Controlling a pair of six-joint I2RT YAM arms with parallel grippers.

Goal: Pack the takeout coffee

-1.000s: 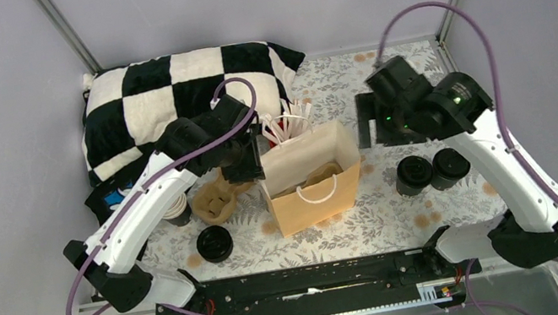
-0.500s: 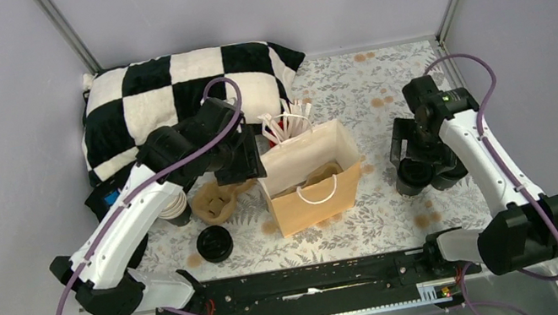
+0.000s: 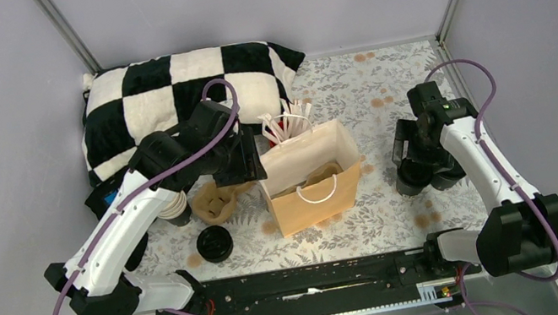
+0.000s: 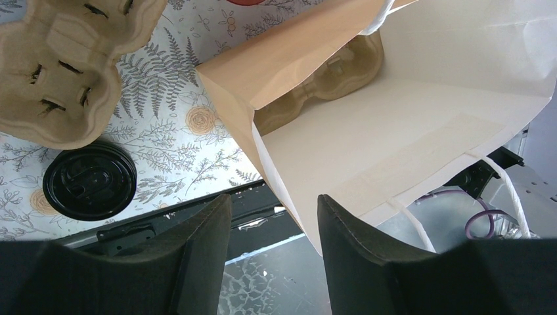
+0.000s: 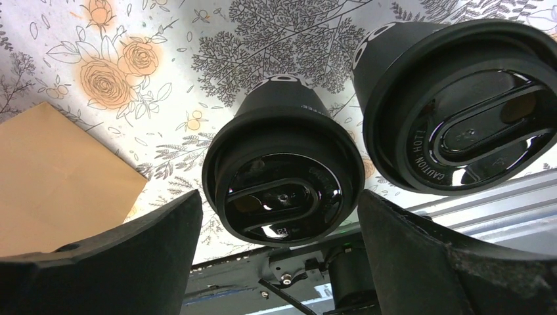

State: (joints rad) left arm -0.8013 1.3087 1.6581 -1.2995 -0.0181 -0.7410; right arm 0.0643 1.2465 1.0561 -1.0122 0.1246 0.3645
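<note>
Two takeout coffee cups, dark-sided with black lids, stand side by side right of the paper bag [image 3: 309, 178]. The left cup [image 5: 282, 177] sits between the fingers of my right gripper [image 5: 279, 195], which is open and hangs just above it without touching. The other cup [image 5: 460, 105] stands close beside it on the right. From above, my right gripper [image 3: 416, 153] covers part of both cups. My left gripper [image 4: 274, 200] is open at the bag's left wall [image 4: 282, 190], whose rim runs between the fingers. A cardboard cup carrier [image 4: 328, 65] lies inside the bag.
A second cardboard carrier [image 3: 214, 201], a stack of black lids [image 3: 214, 243] and a stack of lidless cups [image 3: 176, 211] sit left of the bag. A checkered pillow [image 3: 162, 91] fills the back left. White sticks [image 3: 287, 122] stand behind the bag.
My right arm swung right and came down over the two lidded cups with its jaws wide. My left gripper opened wider at the bag's left wall and the arm shifted slightly left.
</note>
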